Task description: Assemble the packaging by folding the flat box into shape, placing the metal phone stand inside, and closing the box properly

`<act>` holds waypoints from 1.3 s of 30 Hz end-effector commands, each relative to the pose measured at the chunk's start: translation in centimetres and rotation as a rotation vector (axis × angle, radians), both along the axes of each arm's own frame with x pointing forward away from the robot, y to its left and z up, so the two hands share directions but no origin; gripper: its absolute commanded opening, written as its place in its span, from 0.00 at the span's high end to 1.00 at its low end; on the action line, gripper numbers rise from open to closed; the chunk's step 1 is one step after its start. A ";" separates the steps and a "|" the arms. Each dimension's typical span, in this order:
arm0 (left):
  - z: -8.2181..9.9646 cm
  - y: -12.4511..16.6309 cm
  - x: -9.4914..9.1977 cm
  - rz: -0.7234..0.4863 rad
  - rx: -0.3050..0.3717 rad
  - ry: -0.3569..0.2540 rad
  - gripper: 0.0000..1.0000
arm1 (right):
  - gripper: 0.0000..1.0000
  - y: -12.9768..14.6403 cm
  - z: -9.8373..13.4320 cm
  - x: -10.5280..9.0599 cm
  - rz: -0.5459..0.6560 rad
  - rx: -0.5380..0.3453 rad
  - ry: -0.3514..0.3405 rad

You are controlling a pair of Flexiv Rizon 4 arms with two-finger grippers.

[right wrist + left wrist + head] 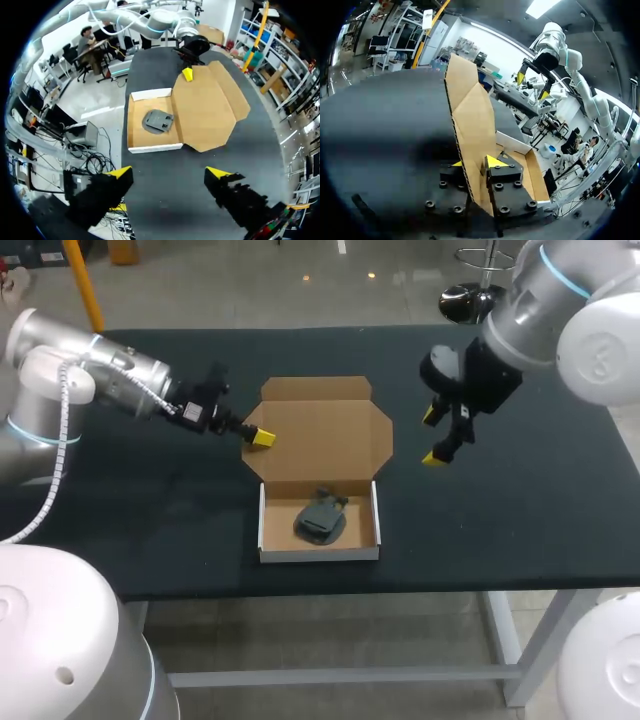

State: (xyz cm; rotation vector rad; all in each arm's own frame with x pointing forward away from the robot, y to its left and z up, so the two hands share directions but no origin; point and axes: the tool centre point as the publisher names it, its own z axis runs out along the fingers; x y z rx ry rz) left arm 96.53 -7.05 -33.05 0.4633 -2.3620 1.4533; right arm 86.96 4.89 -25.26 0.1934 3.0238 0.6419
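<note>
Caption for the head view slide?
Left gripper clamps the lid edge; phone stand lies in the box; right gripper hovers open.

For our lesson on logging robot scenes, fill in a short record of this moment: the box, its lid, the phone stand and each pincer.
box: folded into a tray on the black table, not closed
lid: open, hinged at the tray's far side
phone stand: inside the tray
left pincer: shut on the lid's left edge
right pincer: open, empty, above the table to the right of the lid
</note>
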 end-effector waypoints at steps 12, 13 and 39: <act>0.3 -0.4 -0.2 -0.008 -0.025 -0.023 0.83 | 0.00 0.3 0.2 0.1 0.005 -0.010 0.007; 0.4 -0.4 -0.2 -0.009 -0.025 -0.024 0.82 | 0.00 0.3 0.2 0.1 0.005 -0.010 0.007; 0.3 -0.8 0.0 -0.012 -0.058 -0.065 1.00 | 0.00 0.4 0.3 0.3 0.008 -0.017 0.008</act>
